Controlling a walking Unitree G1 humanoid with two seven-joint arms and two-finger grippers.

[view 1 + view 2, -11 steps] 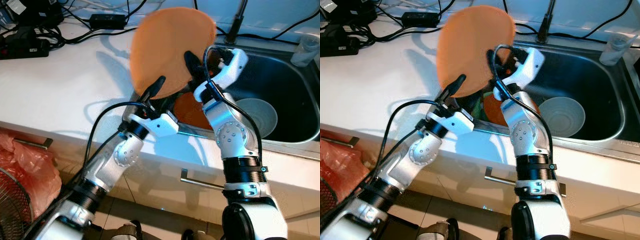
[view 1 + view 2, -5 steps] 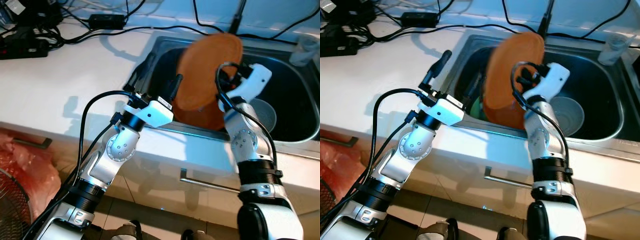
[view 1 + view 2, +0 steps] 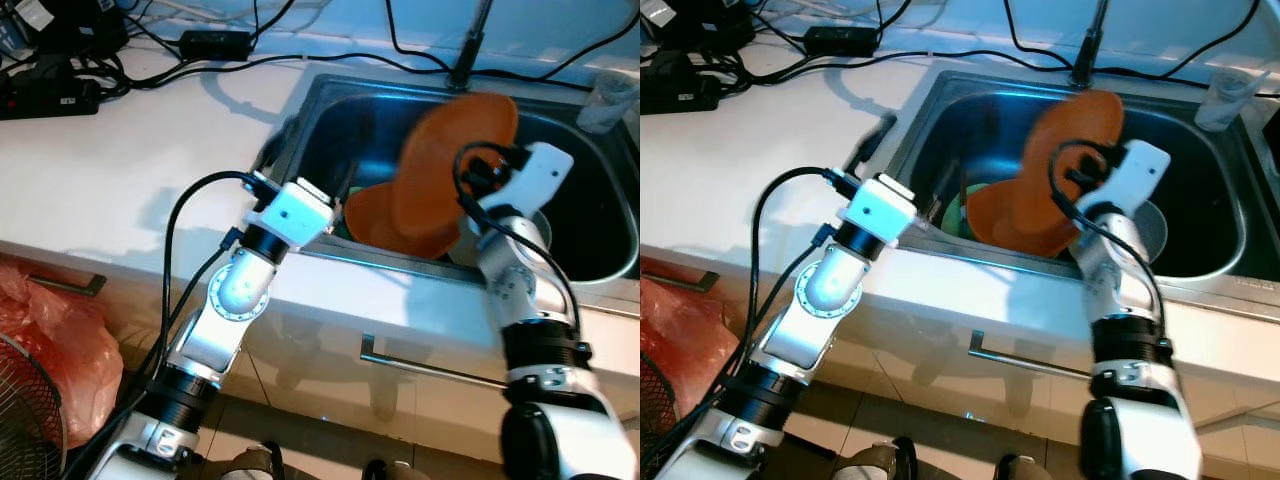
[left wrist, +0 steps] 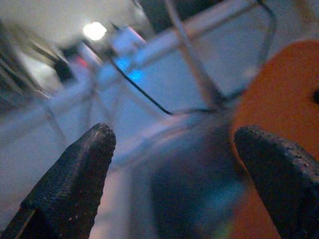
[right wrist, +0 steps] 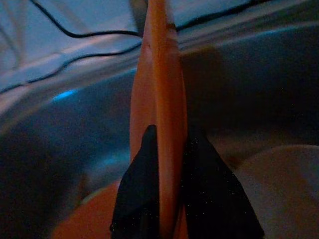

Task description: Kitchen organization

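Orange plate (image 3: 445, 170) stands on edge over the sink (image 3: 600, 200), rim up, pinched by right claw (image 5: 167, 164); left claw (image 4: 174, 164) released.

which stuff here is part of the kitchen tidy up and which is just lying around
In the job:
- orange plate in right pincer
- second orange plate
- grey bowl
- sink

Lying about:
- cables
- plastic cup
- red bag

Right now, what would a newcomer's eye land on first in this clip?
The big orange plate, held on edge over the steel sink by the right hand, whose fingers pinch its rim. Below it in the sink lies a second orange plate beside a pale bowl. The left hand hangs open at the sink's left edge.
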